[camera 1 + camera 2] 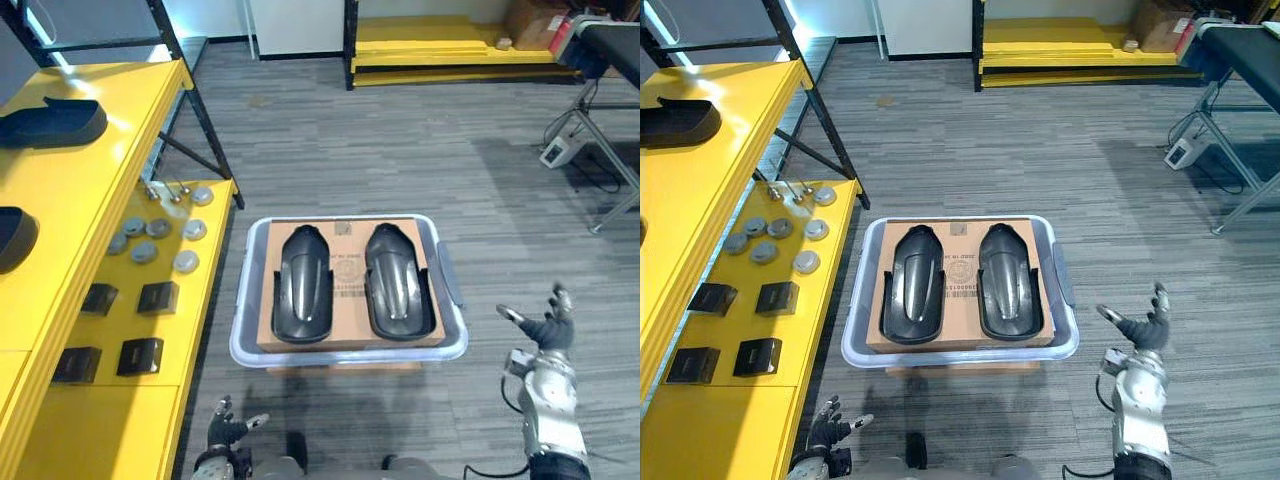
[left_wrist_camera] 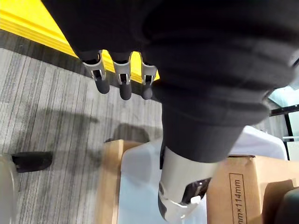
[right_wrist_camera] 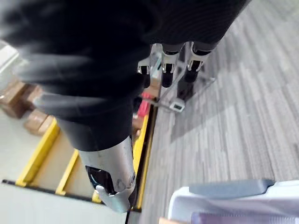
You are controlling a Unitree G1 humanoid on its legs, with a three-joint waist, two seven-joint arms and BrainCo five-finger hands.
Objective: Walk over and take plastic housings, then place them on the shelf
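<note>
The left hand (image 1: 228, 428) and right hand (image 1: 549, 332) are open and hold nothing, so taking comes next: reach for the 2 housings (image 1: 303, 283) ahead, between them.

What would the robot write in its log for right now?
phase: before pick | left housing, right housing: in bin, untouched | left hand: open, empty | right hand: open, empty

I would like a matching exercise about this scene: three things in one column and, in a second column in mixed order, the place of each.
1. plastic housings
2. round grey discs
3. right hand

A. on the yellow shelf
B. open, above the floor beside the bin
C. on cardboard inside the bin

Pairs: 1-C, 2-A, 3-B
</note>
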